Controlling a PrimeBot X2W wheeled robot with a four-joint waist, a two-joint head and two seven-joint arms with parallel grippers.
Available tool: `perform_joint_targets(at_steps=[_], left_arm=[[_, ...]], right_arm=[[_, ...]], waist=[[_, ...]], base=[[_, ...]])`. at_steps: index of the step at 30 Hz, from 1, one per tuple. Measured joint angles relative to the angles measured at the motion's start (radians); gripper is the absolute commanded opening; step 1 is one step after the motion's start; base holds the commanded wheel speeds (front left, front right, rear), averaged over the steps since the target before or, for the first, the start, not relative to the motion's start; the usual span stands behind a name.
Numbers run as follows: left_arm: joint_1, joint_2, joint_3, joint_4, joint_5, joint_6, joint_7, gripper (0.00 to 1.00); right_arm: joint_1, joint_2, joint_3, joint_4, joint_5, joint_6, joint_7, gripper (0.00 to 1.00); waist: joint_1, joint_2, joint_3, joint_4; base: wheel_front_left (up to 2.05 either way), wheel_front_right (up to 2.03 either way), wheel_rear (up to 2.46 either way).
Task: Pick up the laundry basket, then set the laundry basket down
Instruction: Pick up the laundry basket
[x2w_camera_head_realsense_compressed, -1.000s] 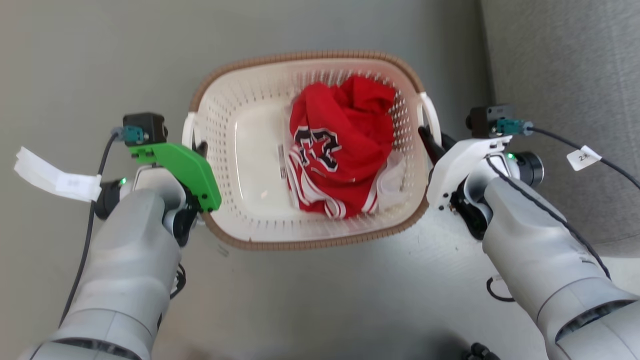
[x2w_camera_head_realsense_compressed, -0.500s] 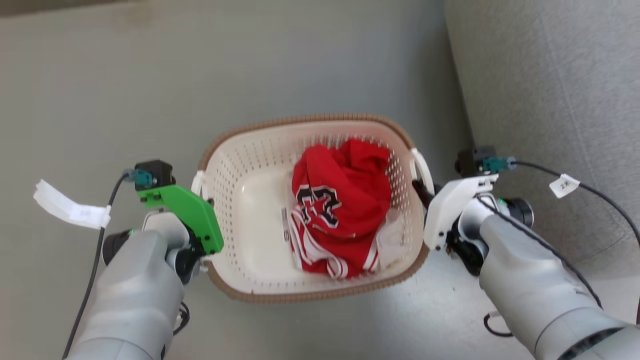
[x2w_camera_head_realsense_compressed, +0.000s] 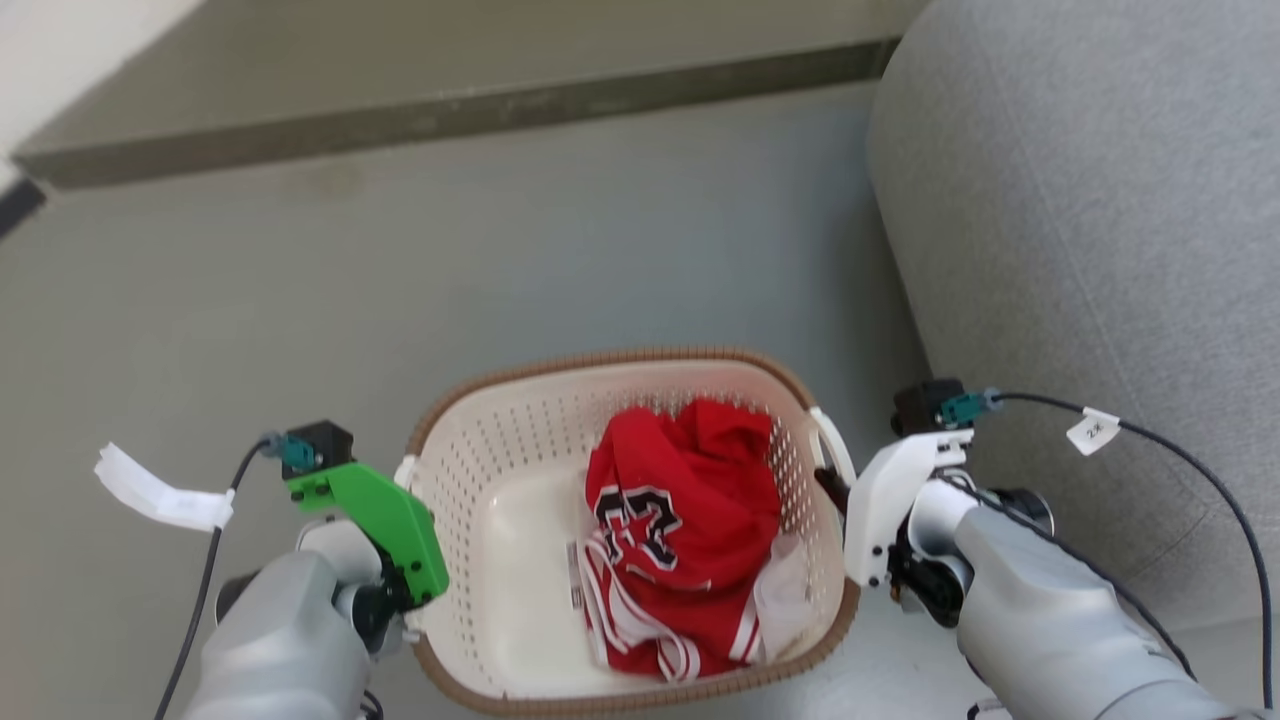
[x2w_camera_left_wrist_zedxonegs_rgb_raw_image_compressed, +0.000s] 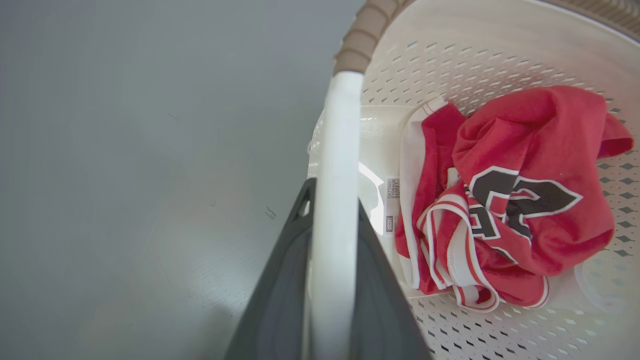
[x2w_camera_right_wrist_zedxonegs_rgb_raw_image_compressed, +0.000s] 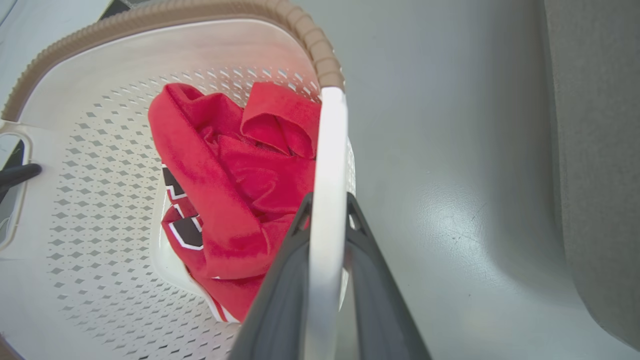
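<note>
Left gripper (x2w_camera_left_wrist_zedxonegs_rgb_raw_image_compressed: 334, 200), right gripper (x2w_camera_right_wrist_zedxonegs_rgb_raw_image_compressed: 327, 205) both clenched on basket (x2w_camera_head_realsense_compressed: 600, 357) — we should move both level, in step; tilt risks slip, spilled jersey (x2w_camera_head_realsense_compressed: 690, 470).

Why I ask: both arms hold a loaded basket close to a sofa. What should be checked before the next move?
1. Left pincer shut on the left white loop handle of the cream-white perforated plastic laundry basket: ok.
2. Right pincer shut on the right white loop handle: ok.
3. Crumpled red jersey lies inside, below the brown woven-look rim: ok.
4. Bare grey floor shows between the basket and the grey upholstered sofa: ok.
5. Basket bottom off the floor: cannot tell.
</note>
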Motion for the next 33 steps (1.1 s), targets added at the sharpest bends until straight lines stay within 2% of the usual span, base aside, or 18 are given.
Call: perform_joint_targets(at_steps=[18,33], left_arm=[[0.07,0.002,-0.008,0.011,-0.05,0.0,0.08,0.0],[0.088,0.004,-0.019,0.016,-0.066,0.0,0.12,0.0]], right_arm=[[0.042,-0.002,0.043,0.002,0.061,0.0,0.11,0.0],[0.05,-0.007,0.061,0.002,0.105,-0.001,0.177,0.0]], waist=[[0.0,0.0,-0.177,-0.007],[0.0,0.0,-0.247,-0.012]], base=[[0.0,0.0,0.0],[0.0,0.0,0.0]])
